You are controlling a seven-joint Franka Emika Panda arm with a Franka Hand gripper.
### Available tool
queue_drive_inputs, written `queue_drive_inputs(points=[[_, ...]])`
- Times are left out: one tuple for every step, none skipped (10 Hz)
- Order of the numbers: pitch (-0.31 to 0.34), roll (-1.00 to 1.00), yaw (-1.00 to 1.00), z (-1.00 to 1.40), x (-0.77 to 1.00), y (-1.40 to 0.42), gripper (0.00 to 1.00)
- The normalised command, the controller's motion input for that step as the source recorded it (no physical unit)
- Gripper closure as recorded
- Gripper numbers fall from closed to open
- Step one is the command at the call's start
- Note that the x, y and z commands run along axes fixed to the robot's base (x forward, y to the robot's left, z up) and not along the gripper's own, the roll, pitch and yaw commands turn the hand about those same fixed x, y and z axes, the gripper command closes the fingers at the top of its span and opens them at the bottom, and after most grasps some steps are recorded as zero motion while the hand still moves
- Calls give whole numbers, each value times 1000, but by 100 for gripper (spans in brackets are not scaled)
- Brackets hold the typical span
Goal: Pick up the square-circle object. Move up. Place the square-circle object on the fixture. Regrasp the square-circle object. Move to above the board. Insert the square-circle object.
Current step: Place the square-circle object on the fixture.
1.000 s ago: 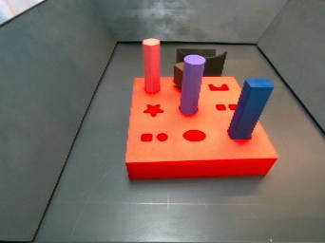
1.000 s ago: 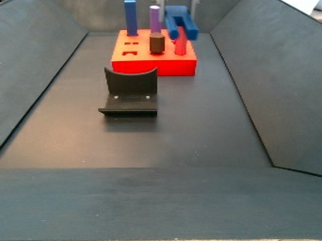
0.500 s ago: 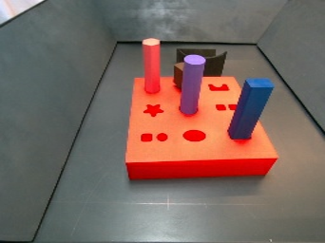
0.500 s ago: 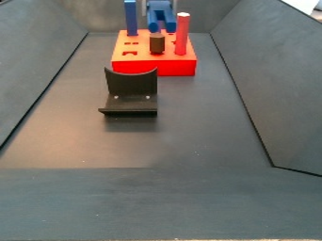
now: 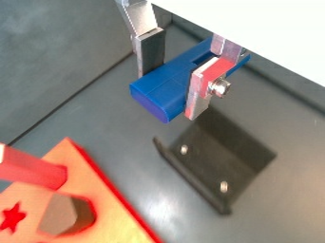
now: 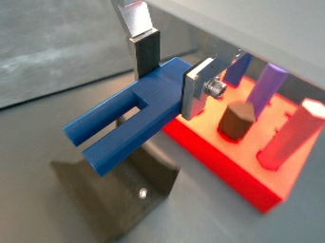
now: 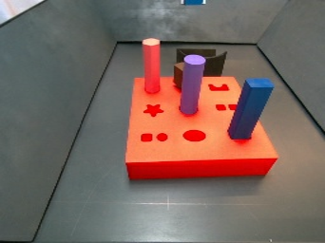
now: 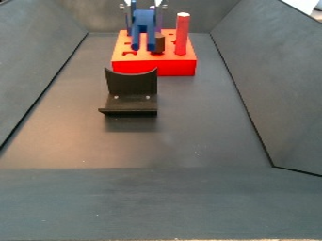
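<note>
Square-circle object: the blue piece (image 6: 127, 119) sits clamped between the gripper's two fingers, off the floor; in a side view it hangs at the upper middle of the frame (image 8: 142, 23).
Long axis: it juts out sideways from the pads, forked end leading, not pointing down along the fingers.
Gripper: the gripper (image 5: 178, 68) is closed narrow on the piece, one silver finger (image 5: 203, 84) on each flat side; in a side view only a blue sliver shows at the top edge (image 7: 193, 3), so its height is hard to judge there.
Fixture: one dark bracket (image 8: 130, 89), upper centre of that side view, near the board; in a wrist view its plate (image 5: 218, 162) lies under the held piece, apart from it.
Board: one red block (image 7: 200, 133), centre of frame.
Count on board: one red peg (image 7: 151, 65), one purple cylinder (image 7: 191, 84), one tall blue post (image 7: 252, 109); one dark stub (image 6: 237, 121) shows from the side and the wrist.
Judgement: the next step looks like lowering onto the fixture.
</note>
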Motion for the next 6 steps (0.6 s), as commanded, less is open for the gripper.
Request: queue_drive_inputs(points=[[-28, -1000, -150, -49, 487, 16, 100], [-14, -1000, -144, -36, 419, 30, 100], [-2, -1000, -139, -33, 356, 34, 100], [8, -1000, -137, -29, 295, 37, 100], [18, -842, -117, -24, 234, 44, 100], [25, -611, -91, -22, 156, 48, 100]])
